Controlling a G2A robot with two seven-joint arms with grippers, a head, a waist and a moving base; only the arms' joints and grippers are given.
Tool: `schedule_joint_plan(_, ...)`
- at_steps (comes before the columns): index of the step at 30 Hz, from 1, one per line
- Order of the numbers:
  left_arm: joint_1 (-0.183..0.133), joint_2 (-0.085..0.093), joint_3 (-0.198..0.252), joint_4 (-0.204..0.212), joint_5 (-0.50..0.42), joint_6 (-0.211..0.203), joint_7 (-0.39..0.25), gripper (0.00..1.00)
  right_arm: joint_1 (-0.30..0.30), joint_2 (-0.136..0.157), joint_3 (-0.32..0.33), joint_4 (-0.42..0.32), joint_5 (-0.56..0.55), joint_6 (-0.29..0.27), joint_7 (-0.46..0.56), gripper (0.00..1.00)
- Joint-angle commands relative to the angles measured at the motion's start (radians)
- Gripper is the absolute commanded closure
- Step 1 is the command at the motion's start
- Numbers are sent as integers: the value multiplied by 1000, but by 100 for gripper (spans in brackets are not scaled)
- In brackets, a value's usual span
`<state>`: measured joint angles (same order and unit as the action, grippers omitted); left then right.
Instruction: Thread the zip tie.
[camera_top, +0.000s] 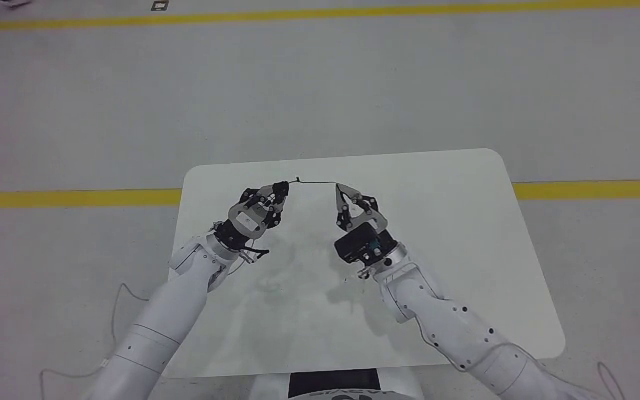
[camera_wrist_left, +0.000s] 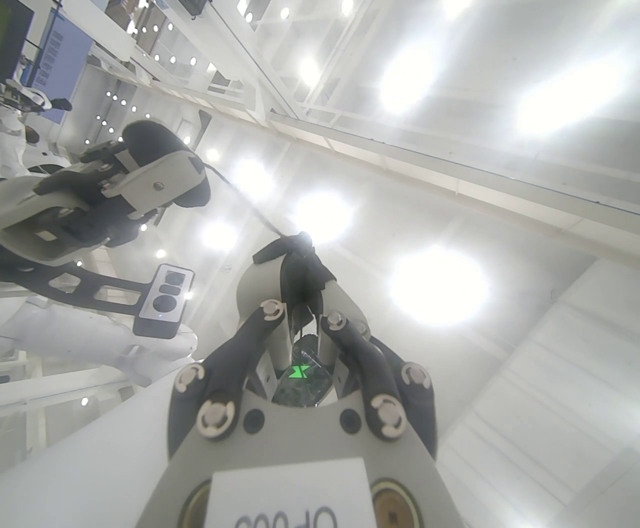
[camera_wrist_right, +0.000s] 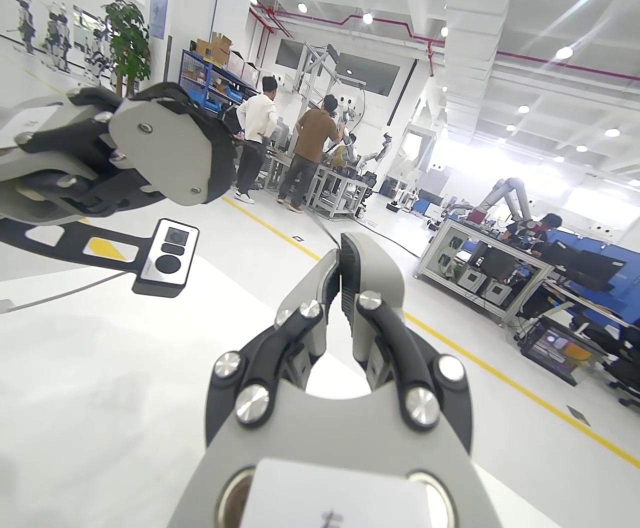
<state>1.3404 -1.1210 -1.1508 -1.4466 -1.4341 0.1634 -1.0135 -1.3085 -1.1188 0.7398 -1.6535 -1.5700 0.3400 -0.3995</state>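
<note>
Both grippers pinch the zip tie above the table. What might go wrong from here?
1. The zip tie is pinched only at the tips of the left gripper and right gripper; it may slip or twist.
2. It runs nearly straight between them above the table, ends apart; more pull might yank it free instead of forming a loop.

I work over a white worktop (camera_top: 450, 200) with rounded corners. Beyond its far edge lies pale grey floor (camera_top: 300, 90), crossed by one yellow line (camera_top: 300, 14). A second yellow stripe (camera_top: 90, 197) runs out past both side edges. Above me, round ceiling lights (camera_wrist_left: 440, 285) glare between white beams (camera_wrist_left: 400, 150). Out in the hall stand a potted plant (camera_wrist_right: 127, 40), blue shelving (camera_wrist_right: 200, 75) topped with boxes, and a metal-framed bench (camera_wrist_right: 480, 270).
</note>
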Motion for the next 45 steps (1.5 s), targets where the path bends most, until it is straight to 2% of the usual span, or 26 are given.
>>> schedule_joint_plan(1, 0, 0, 0, 0, 0, 0, 0, 100, -3, 3, 3, -3, 0, 0, 5, 100)
schedule_joint_plan(35, 0, 0, 0, 0, 0, 0, 0, 100, -33, 35, 37, -8, 0, 0, 39, 100)
schedule_joint_plan(36, 0, 0, 0, 0, 0, 0, 0, 100, -34, 36, 33, -7, 0, 0, 44, 96)
schedule_joint_plan(38, 0, 0, 0, 0, 0, 0, 0, 100, -33, 37, 26, -5, 0, 0, 50, 69)
schedule_joint_plan(39, 0, 0, 0, 0, 0, 0, 0, 100, -32, 38, 20, -3, 0, 0, 56, 60)
schedule_joint_plan(42, 0, 0, 0, 0, 0, 0, 0, 100, -30, 40, 11, 0, 0, 0, 68, 42)
schedule_joint_plan(45, 0, 0, 0, 0, 0, 0, 0, 100, -32, 42, 7, 2, 0, 0, 81, 7)
